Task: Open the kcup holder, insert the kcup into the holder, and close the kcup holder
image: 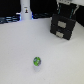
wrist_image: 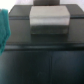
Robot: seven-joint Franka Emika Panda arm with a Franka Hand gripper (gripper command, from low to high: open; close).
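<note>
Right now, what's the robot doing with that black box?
The arm is up against the black holder at the far right of the exterior view. Its wrist camera looks close at the holder's front and a pale handle slot. Whether a drawer is open yet is too blurry to tell, and the jaws can't be made out. The little green-and-blue kcup sits alone on the white table, untouched.

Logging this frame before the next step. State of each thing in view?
kcup holder: both front panels look flush, so closed; upright at the exterior view's right.
kcup: lying loose on the white table, apart from the holder, not held.
white bottle-shaped object: upright at the back.
pincer: above the holder in the exterior view, too blurred to tell open or shut.
</note>
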